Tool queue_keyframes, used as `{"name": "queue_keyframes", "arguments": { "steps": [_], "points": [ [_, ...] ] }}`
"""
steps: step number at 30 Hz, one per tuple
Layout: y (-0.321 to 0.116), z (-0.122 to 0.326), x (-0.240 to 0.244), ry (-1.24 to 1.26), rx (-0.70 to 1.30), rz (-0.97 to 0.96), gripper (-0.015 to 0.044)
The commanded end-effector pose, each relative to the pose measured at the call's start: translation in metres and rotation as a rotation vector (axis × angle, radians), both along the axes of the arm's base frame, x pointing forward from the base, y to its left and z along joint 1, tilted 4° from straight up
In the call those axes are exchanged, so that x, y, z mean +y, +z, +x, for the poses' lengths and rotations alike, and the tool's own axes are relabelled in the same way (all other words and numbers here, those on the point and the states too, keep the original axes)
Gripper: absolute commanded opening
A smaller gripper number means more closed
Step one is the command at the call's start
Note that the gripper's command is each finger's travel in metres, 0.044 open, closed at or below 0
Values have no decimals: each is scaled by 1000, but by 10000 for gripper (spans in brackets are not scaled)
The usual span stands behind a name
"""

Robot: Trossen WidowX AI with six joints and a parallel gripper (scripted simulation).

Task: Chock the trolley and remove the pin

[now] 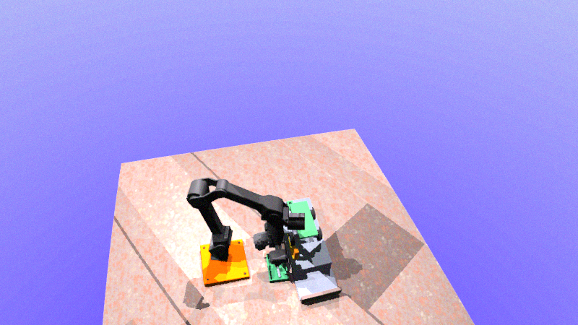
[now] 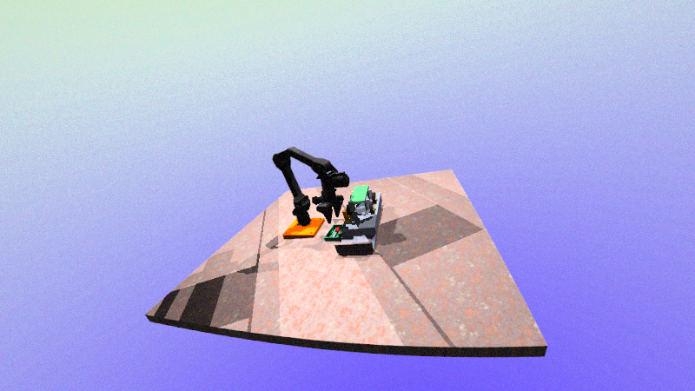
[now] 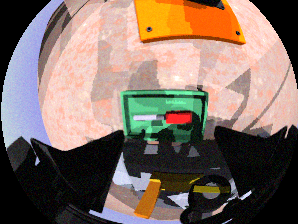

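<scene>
My gripper [image 2: 334, 218] [image 3: 172, 133] is open, its fingers wide apart and empty above the green tray [image 1: 279, 279] [image 2: 333, 238] [image 3: 123, 115]. The stop pin [image 2: 337, 228] [image 3: 178, 117] lies on its side in the tray, red head and pale shaft both in view in the wrist view. The trolley [image 1: 305, 218] [image 2: 360, 194], with a green top, stands on the grey ramp [image 1: 317, 282] [image 2: 359, 241]. The chock's orange handle [image 1: 295, 253] [image 2: 345, 215] [image 3: 147, 198] stands beside the trolley's near wheel [image 3: 210, 205]; whether the chock touches it I cannot tell. Its rubber base is not clear.
The arm's orange base plate [image 1: 226, 276] [image 2: 303, 235] [image 3: 190, 27] lies on the opposite side of the tray from the ramp. The ramp stands close beside the tray, and the trolley rises above it. Dark shadows cross the table top [image 1: 388, 250] [image 2: 437, 291].
</scene>
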State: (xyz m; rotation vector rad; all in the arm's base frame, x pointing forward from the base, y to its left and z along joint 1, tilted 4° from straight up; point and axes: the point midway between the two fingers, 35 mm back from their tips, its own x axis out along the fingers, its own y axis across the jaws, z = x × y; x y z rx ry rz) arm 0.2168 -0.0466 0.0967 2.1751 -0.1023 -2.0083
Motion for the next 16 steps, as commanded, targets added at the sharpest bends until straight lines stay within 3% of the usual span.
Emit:
{"name": "queue_keyframes", "arguments": {
  "steps": [1, 16],
  "points": [
    [14, 0, 0, -3, -15, -4, 440],
    [44, -1, -1, -2, -11, -1, 440]
  ]
}}
